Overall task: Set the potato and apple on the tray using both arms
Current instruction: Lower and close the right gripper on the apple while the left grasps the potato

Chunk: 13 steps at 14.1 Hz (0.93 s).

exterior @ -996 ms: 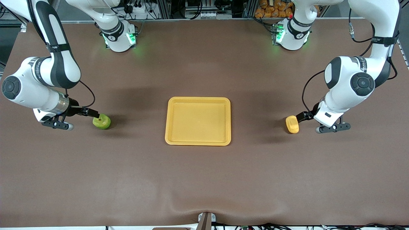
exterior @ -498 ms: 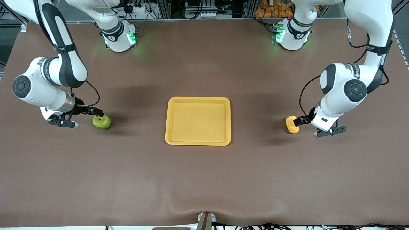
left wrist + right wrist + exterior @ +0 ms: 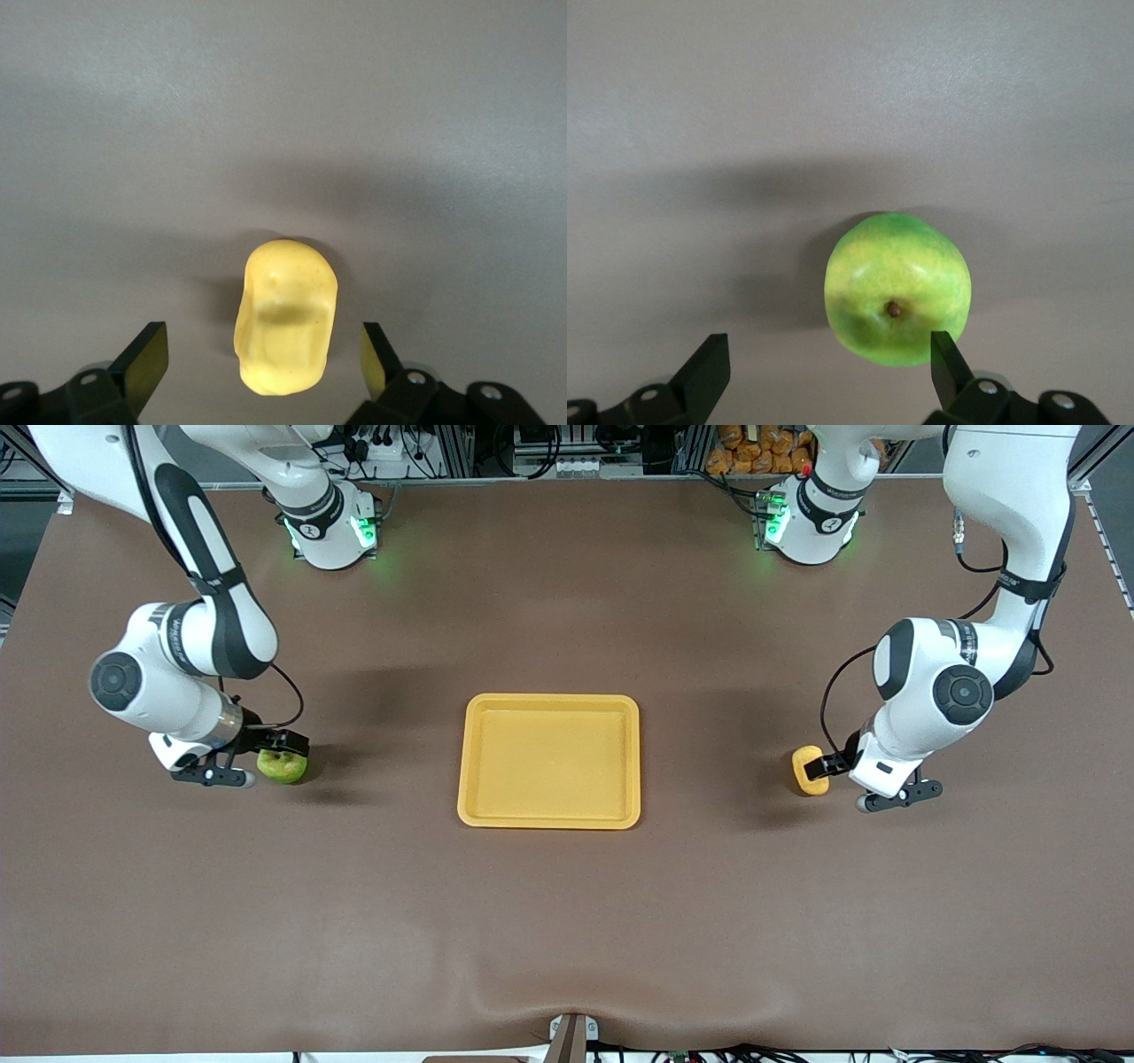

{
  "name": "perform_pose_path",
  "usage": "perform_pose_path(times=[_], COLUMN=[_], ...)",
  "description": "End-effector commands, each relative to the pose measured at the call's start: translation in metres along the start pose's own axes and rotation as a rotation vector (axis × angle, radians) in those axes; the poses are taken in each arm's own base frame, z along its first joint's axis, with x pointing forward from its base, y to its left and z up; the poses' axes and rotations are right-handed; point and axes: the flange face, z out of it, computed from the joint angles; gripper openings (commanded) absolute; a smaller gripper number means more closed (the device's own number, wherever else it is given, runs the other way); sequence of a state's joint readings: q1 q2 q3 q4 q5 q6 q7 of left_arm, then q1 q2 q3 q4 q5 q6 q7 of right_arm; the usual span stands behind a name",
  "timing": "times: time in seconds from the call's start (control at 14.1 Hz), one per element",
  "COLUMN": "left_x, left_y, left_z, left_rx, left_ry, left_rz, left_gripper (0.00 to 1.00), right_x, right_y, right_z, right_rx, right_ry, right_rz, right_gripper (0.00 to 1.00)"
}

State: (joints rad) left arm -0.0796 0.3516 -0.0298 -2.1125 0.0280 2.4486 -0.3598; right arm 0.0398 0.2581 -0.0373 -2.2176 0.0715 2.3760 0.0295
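Claws lower now, potato (image 3: 285, 319) between left claw's (image 3: 264, 363) fingers

The brown table (image 3: 567, 921) bears the tray (image 3: 548, 815) centrally, the apple (image 3: 283, 767) and potato (image 3: 808, 771) apparently resting at its ends.

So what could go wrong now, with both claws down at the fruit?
The apple sits off-centre in the open right gripper, close to one finger, so closing might nudge it and the round fruit could roll away. The potato is smooth and lumpy, so the open left gripper may pinch it unevenly and it could slip out.
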Motion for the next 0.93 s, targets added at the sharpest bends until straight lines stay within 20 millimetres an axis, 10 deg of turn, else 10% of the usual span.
perform_pose_path(times=[0.0, 0.85], left_x=[-0.001, -0.002], left_y=[0.003, 0.01], left_z=[0.01, 0.038], left_rx=[-0.009, -0.013], left_ry=[0.002, -0.018], left_rz=[-0.019, -0.024], left_gripper=[0.88, 0.75], right_x=[-0.002, 0.008], right_y=[0.001, 0.024], right_z=[-0.003, 0.033], right_rx=[-0.053, -0.084], right_ry=[0.001, 0.028], right_rz=[-0.042, -0.03], right_gripper=[1.0, 1.0])
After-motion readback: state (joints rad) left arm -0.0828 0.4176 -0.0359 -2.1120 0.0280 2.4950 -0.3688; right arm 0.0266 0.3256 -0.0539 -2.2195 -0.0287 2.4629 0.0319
